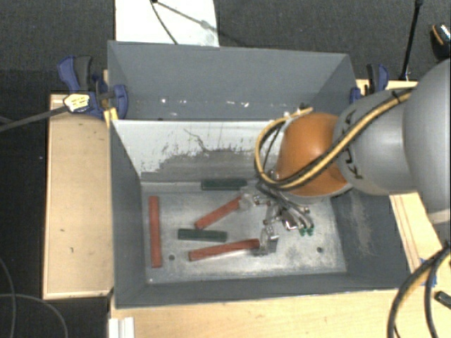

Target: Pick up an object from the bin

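Observation:
My gripper (258, 222) hangs low over the bin floor, right of centre, under the orange cover. Its fingers stand open, with bare floor between them. One fingertip (248, 201) is at the right end of a red-brown stick (218, 213) that lies slanted. The other fingertip (268, 243) is at the right end of a second red-brown stick (224, 250), which lies nearly level near the front wall. A short dark green stick (202, 235) lies between those two sticks, left of the gripper.
Another dark green stick (224, 184) lies along the back of the floor. A third red-brown stick (153, 231) lies lengthwise by the left wall. The arm and its cables cover the bin's right part.

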`<state>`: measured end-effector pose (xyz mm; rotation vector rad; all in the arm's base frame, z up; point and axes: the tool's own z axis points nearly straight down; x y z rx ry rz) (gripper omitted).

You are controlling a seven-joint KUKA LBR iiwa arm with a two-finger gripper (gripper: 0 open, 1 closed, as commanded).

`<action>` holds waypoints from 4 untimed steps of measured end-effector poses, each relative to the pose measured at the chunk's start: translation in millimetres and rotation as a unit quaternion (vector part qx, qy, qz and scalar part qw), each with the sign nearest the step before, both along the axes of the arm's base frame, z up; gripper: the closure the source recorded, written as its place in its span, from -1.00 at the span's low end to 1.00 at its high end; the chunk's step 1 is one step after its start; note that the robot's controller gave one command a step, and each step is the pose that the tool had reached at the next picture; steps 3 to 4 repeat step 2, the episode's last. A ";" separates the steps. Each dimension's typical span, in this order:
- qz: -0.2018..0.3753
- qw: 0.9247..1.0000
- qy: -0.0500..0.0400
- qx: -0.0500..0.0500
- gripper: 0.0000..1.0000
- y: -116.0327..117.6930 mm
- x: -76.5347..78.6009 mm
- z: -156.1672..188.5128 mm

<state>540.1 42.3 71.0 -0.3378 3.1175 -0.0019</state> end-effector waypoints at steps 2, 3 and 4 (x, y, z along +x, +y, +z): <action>0.162 0.987 -0.002 0.000 1.00 43.8 25.8 145.8; 0.162 0.987 -0.002 0.000 1.00 43.8 25.8 145.8; 0.162 0.987 -0.002 0.000 1.00 43.8 25.8 145.8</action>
